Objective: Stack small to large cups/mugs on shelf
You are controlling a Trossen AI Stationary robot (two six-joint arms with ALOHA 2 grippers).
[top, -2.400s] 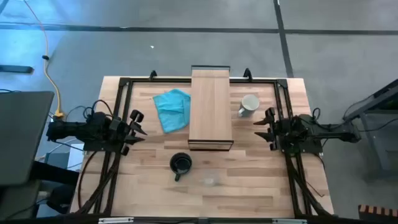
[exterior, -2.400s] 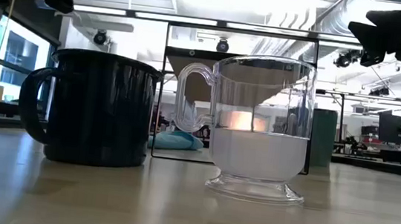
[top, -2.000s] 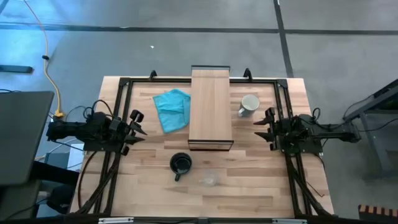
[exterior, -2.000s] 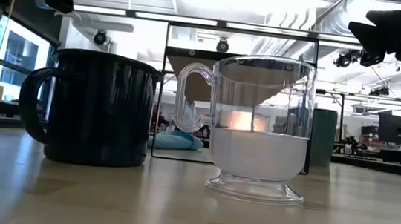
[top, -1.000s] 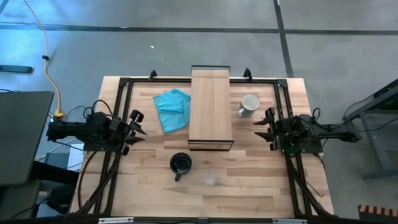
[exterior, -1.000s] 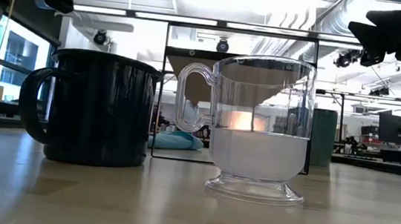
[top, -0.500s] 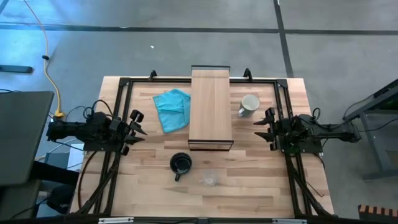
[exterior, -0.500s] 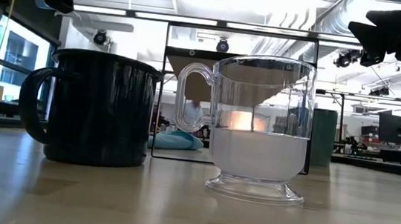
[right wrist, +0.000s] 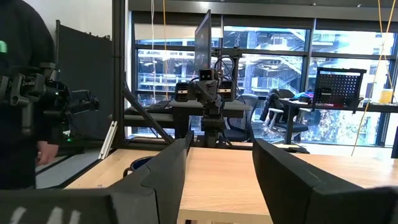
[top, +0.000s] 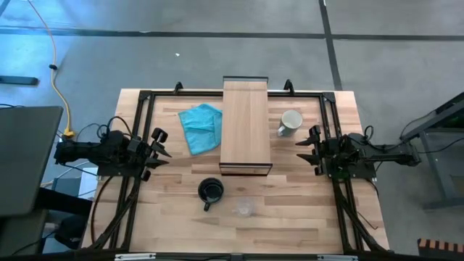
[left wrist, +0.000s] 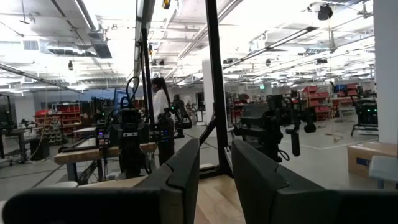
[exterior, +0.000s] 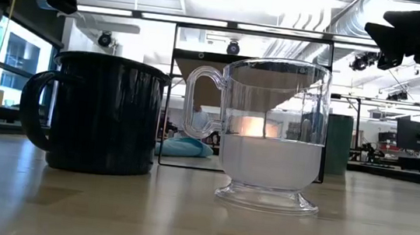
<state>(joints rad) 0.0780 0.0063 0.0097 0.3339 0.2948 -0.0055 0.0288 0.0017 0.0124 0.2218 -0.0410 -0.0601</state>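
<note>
Scanning the high view from left to right, we find the left gripper (top: 161, 147) parked at the left edge of the table (top: 174, 217), level with the picture's middle; its wrist view shows the fingers (left wrist: 180, 171) with only a narrow gap between them and nothing in it, so we judge this arm to be waiting clear of the work; next, left of centre, the cloth (top: 201, 127) lies flat just beside the shelf's left side; below it, in the lower middle, the black mug (top: 210, 191) stands upright on the bare wood, with the glass cup (top: 244, 209) just to its lower right, the two near but apart; at centre the shelf (top: 245, 127) runs from the table's top edge downward, its top bare, so no cup is placed yet; right of the shelf, the white mug (top: 291, 121) stands on the table near the upper right; at the right edge the right gripper (top: 309, 148) rests mirror-like, its fingers (right wrist: 171, 168) partly open and empty; we judge both arms sit drawn to the sides to leave the cups free to reach; the stacking has not begun.
</note>
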